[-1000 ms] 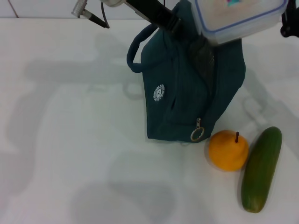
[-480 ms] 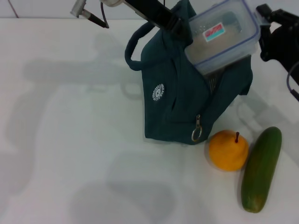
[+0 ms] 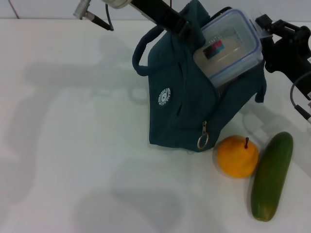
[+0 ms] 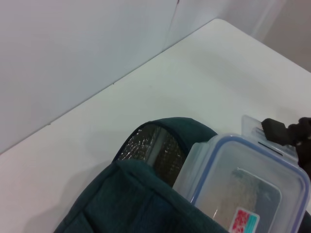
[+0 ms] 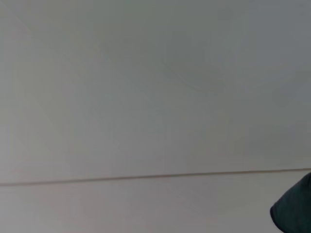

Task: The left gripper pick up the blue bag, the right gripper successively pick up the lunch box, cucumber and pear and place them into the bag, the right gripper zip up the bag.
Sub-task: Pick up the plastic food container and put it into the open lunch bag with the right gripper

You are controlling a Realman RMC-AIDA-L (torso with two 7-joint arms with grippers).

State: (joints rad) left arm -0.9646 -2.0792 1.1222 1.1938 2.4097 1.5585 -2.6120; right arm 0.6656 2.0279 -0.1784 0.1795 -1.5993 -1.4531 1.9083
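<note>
Left gripper (image 3: 187,22) clamped on blue bag (image 3: 194,107) top edge; lunch box (image 3: 228,46) tilted halfway in bag mouth, right gripper (image 3: 265,29) at its corner, grip undeterminable; pear (image 3: 237,156), cucumber (image 3: 272,175) beside bag.

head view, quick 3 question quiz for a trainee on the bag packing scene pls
1. True or false: the lunch box lies flat on the table.
2. Which item sits nearest the bag's zipper ring pull? A) the cucumber B) the pear C) the lunch box
3. Fill in: the right gripper is at the lunch box's ____ edge, the side away from the blue bag's loop handle.

Key
1. False: it is tilted, its lower end in the bag's open mouth.
2. B
3. right. The left gripper holds the bag's top up.
</note>
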